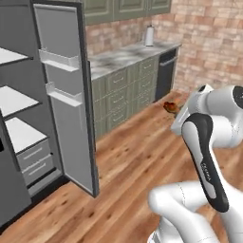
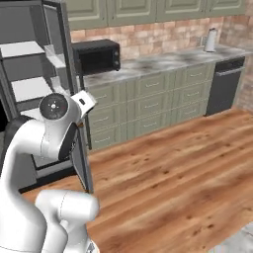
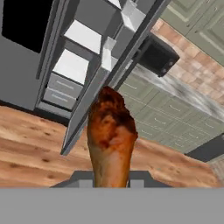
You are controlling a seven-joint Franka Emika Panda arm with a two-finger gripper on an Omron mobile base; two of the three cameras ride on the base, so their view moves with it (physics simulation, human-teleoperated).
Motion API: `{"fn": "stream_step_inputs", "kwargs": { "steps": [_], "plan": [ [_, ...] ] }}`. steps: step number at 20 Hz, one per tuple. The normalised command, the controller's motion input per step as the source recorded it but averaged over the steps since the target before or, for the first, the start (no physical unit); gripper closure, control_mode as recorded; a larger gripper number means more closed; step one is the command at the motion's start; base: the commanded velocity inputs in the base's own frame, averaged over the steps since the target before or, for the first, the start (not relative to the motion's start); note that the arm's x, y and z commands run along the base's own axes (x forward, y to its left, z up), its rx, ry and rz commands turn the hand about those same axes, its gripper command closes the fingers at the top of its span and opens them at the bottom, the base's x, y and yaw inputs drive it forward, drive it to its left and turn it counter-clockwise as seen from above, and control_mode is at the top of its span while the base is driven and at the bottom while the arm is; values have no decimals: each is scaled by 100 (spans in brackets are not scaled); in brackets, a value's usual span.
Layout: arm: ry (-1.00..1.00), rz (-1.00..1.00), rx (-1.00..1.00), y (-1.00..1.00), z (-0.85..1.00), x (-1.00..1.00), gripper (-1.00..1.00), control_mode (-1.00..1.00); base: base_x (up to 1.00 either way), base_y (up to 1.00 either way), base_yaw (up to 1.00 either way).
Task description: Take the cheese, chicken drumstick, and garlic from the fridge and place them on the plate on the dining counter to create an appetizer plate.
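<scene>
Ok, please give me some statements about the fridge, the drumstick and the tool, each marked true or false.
1. The fridge door stands open. True.
2. The tool holds the chicken drumstick. True.
3. The tool holds a yellow cheese wedge. False: it holds the drumstick.
4. The fridge shelves in the left base view are full of food. False: the white shelves there look bare.
5. A black microwave stands on the worktop. True.
</scene>
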Motion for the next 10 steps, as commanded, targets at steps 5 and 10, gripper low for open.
{"fn": "stream_step_inputs", "kwargs": {
  "steps": [5, 10],
  "plan": [
    [0, 0, 0, 0, 0, 0, 100, 100, 46, -20, -60],
    [0, 0, 0, 0, 0, 0, 100, 100, 94, 3, -62]
  ]
}}
